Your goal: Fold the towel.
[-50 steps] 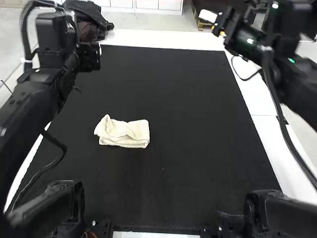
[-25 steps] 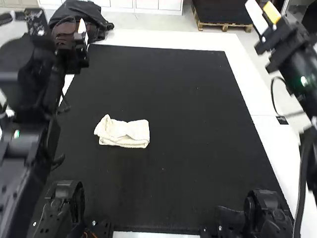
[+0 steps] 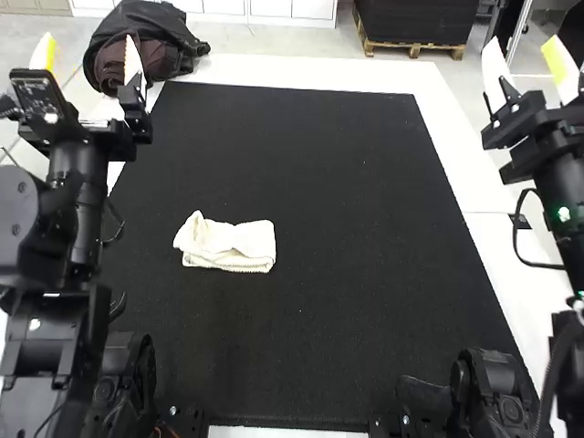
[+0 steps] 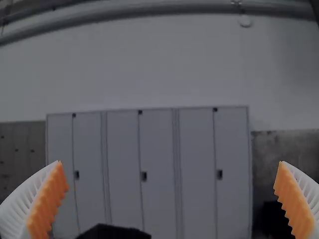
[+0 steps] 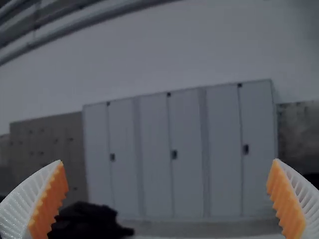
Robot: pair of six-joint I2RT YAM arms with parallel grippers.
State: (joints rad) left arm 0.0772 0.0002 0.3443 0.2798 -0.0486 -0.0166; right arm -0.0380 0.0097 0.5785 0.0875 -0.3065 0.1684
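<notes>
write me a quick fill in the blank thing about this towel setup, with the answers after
The towel lies on a mat coloured ____.
In the high view, the towel lies nearer the mat's ____ edge than its opposite side edge.
The left gripper is not shut but ____.
The right gripper has ribbed white fingers with pads coloured ____.

Missing words: black; left; open; orange
</notes>
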